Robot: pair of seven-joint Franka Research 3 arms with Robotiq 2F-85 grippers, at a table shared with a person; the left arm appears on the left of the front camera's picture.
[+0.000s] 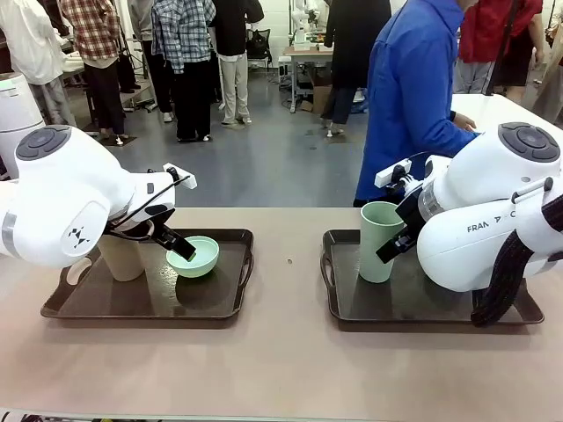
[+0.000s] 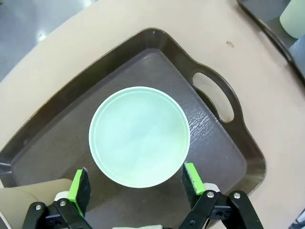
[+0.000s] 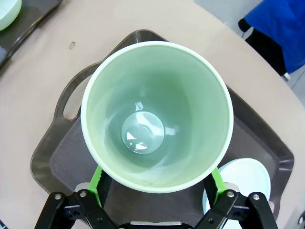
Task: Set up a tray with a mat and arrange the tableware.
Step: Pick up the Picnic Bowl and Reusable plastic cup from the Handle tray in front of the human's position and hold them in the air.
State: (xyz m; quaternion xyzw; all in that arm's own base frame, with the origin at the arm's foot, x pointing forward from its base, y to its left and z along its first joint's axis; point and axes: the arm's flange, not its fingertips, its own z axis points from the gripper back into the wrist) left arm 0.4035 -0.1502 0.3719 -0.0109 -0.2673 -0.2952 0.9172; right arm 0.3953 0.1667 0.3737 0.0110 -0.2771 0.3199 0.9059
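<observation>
Nearly set, I judge: two trays, two cups, two bowls. The left tray (image 1: 141, 318) holds the tan cup (image 1: 121, 259) and mint bowl (image 1: 193, 256). The right tray (image 1: 422, 322), well apart from the left tray, holds the sage green cup (image 1: 378, 242) and pale blue bowl (image 3: 245, 176). The left gripper (image 2: 136, 179) straddles the mint bowl and the right gripper (image 3: 157, 179) the sage green cup, both with jaws released.

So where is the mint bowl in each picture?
Front view: mint bowl on the left tray, left of centre.
Left wrist view: mint bowl in the middle.
Right wrist view: mint bowl in the top-left corner.
Shared landmark: the dark spot on the table.
</observation>
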